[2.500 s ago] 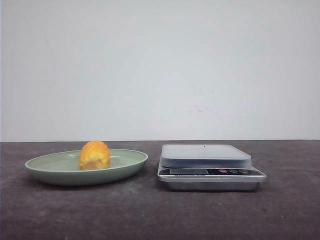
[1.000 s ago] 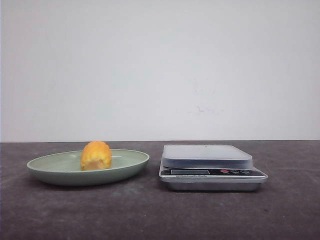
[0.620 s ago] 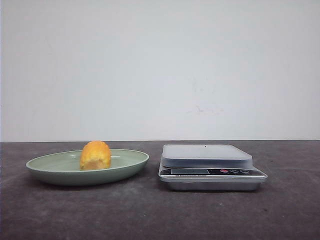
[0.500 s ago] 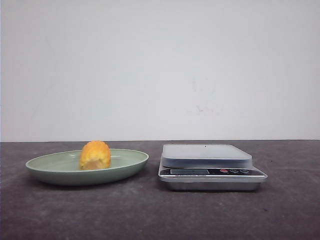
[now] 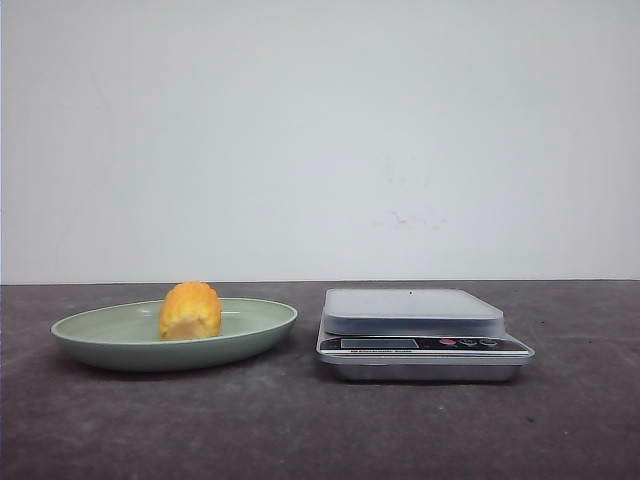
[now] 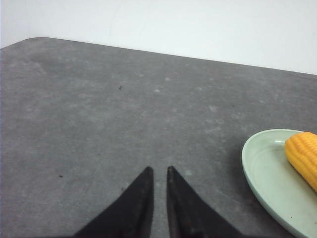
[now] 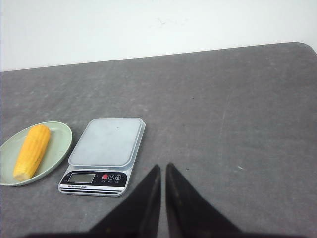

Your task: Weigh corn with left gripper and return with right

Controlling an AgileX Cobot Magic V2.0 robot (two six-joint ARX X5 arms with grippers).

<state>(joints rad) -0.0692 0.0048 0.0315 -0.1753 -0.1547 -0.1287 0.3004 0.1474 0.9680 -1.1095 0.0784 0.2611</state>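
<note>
The corn, a stubby yellow-orange cob, lies on a pale green plate at the table's left. Neither gripper appears in the front view. In the left wrist view my left gripper hangs over bare table, fingertips nearly together and empty, with the plate and corn off to one side. My right gripper is likewise shut on nothing, over bare table beside the scale; the corn on its plate lies left of the scale.
A silver digital kitchen scale with an empty flat platform stands just right of the plate. The dark grey tabletop runs back to a white wall. A rounded table corner shows in the right wrist view.
</note>
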